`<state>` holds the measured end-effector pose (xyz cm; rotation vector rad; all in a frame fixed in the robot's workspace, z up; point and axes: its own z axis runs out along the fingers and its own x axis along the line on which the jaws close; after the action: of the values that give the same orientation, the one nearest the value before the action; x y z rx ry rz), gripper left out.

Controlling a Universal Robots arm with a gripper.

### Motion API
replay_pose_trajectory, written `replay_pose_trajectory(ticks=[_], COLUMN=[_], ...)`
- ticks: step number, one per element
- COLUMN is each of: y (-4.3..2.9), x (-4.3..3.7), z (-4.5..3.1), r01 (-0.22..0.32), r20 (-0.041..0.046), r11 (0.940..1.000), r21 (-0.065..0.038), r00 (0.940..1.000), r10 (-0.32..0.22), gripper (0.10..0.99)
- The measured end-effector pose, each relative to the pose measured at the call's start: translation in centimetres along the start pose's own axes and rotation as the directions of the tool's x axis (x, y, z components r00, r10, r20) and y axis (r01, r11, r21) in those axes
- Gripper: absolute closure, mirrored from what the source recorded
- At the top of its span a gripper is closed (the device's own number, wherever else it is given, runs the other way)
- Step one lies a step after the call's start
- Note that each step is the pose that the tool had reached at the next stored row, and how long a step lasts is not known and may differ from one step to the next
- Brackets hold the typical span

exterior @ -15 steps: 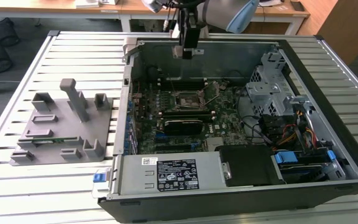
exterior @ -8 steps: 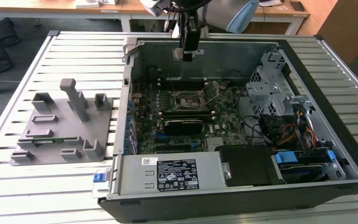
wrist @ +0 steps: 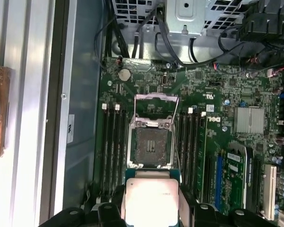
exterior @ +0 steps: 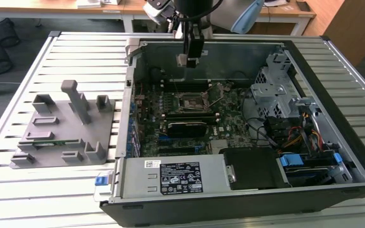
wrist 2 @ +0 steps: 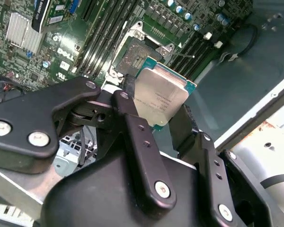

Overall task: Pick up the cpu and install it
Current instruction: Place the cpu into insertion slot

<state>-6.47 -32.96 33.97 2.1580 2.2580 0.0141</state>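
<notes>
Clearly, the hand [exterior: 189, 59] was closed on the cpu [wrist 2: 162, 93], its two black fingers [wrist 2: 138, 137] pinching opposite edges of the chip and leaving the shiny metal top uncovered. It hung over the open computer case [exterior: 353, 156], which lay on the slatted counter [exterior: 74, 52], and it was above the motherboard [wrist: 217, 142] and apart from it. In the first wrist view the socket [wrist: 151, 147] lay bare just beyond the chip. Its metal frame [wrist: 156, 106] stood open, and rows of memory slots [wrist: 111, 142] ran on either side. Doing this step well would, I judge, mean holding the chip level, squaring its edges and corner mark to the socket, and setting it straight down with no sideways slide, since the contacts looked fine and easily bent. The grip on the thin edges seemed slight, so a slow, steady descent would suit; a tilt could seat one corner first.
</notes>
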Motion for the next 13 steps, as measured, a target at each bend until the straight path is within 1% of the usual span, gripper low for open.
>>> replay_pose_trajectory(ticks=[4, 8, 11, 13], y=[0.15, 0.73, 0.75, 0.74], x=[-0.05, -0.07, -0.07, -0.07], z=[0.56, 0.98, 1.26, 1.59], r01=[0.0, 0.0, 0.0, 0.0], r20=[0.0001, 0.0001, 0.0, 0.0001], r11=[1.0, 1.0, 1.0, 1.0], r21=[0.0, 0.003, 0.003, 0.003], r00=[1.0, 1.0, 1.0, 1.0], r10=[0.0, 0.0, 0.0, 0.0], gripper=[0.553, 0.553, 0.553, 0.553])
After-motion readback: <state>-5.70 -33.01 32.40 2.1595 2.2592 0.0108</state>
